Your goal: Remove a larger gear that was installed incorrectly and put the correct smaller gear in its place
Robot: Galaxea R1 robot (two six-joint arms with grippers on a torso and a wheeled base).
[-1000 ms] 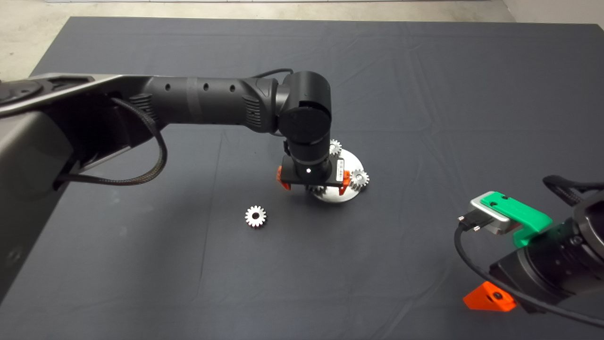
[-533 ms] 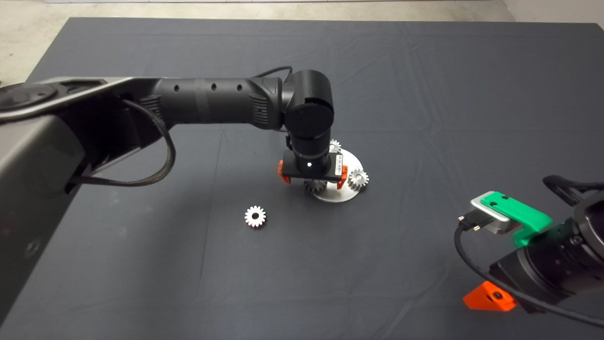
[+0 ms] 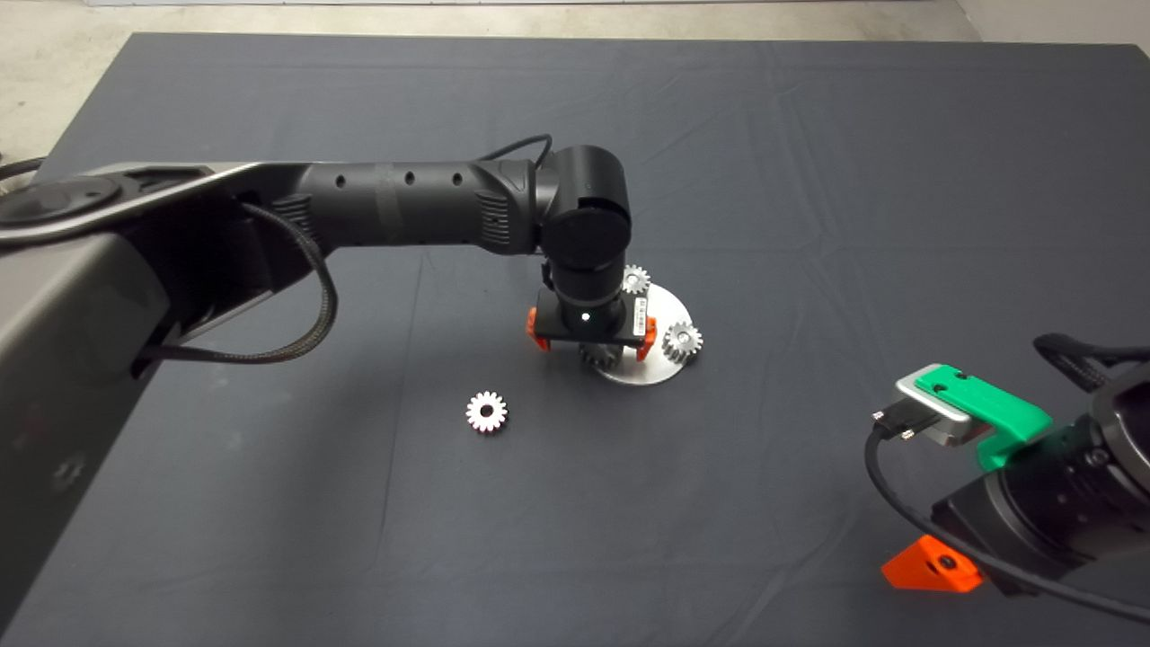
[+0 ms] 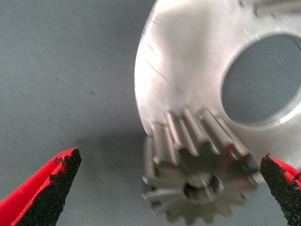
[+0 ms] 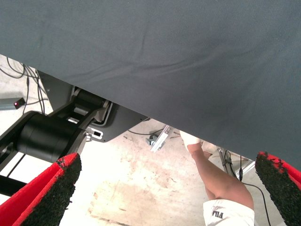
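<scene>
Four steel gears are in sight on the dark mat (image 3: 809,180): three seated on one round silver plate (image 3: 669,310) and one smaller gear (image 3: 486,412) lying alone on the cloth. Among the plate's three, one is the larger gear (image 4: 200,181). Two black arms reach over the bench, each ending in one claw, left claw (image 3: 587,335) and right claw (image 3: 934,503).
</scene>
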